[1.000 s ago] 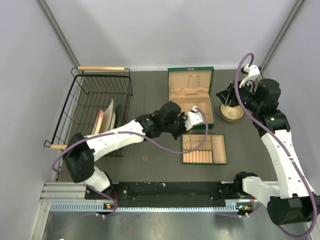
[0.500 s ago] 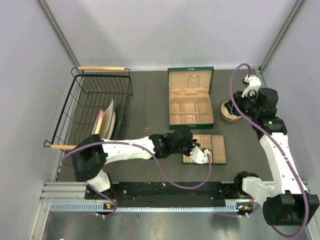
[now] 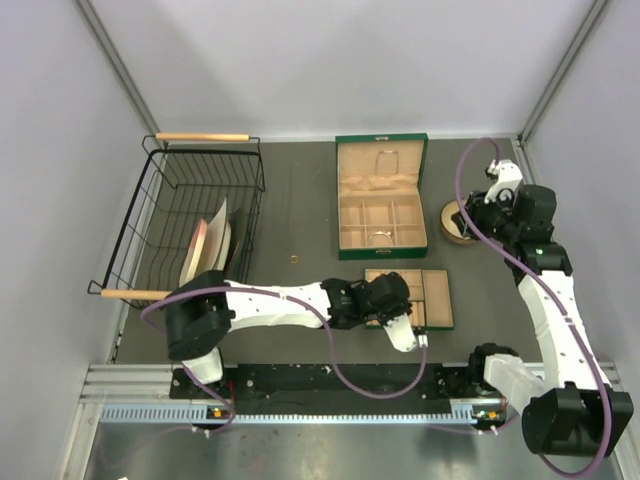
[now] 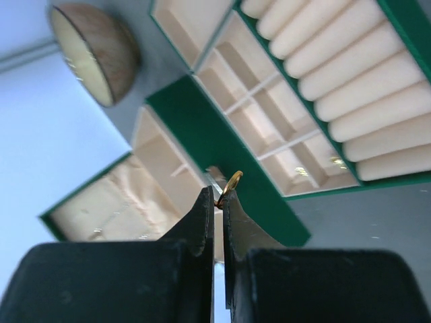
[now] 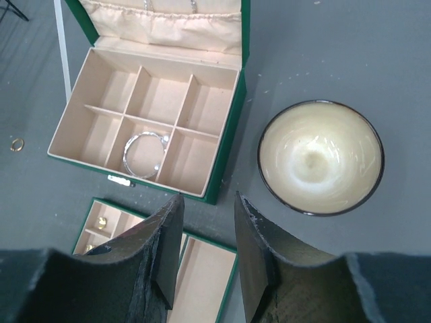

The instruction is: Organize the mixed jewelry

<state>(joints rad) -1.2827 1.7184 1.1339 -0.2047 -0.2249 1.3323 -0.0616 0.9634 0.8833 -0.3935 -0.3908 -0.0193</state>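
Note:
My left gripper [image 4: 217, 202] is shut on a thin gold ring [image 4: 231, 185] and holds it edge-up above the far side of the tan compartment tray [image 4: 377, 182]. In the top view the left gripper [image 3: 410, 335] sits at the tray's [image 3: 436, 322] back edge. Two small gold pieces [image 4: 337, 161] lie in two neighbouring compartments of the tray. Another gold ring [image 3: 295, 258] lies on the table left of the open green jewelry box [image 3: 380, 146]; it also shows in the right wrist view [image 5: 17, 143]. My right gripper [image 5: 205, 232] is open and empty, close to the bowl.
A silver bracelet [image 5: 143, 153] lies in a box [image 5: 225, 151] compartment. A cream bowl [image 5: 320, 156] with a dark rim stands right of the box, also in the top view [image 3: 455, 234]. A black wire basket [image 3: 200, 185] holding flat items stands at the left.
My left arm swung a little lower, to the tray's back edge, gripper shut. My right arm drew back a little near the bowl.

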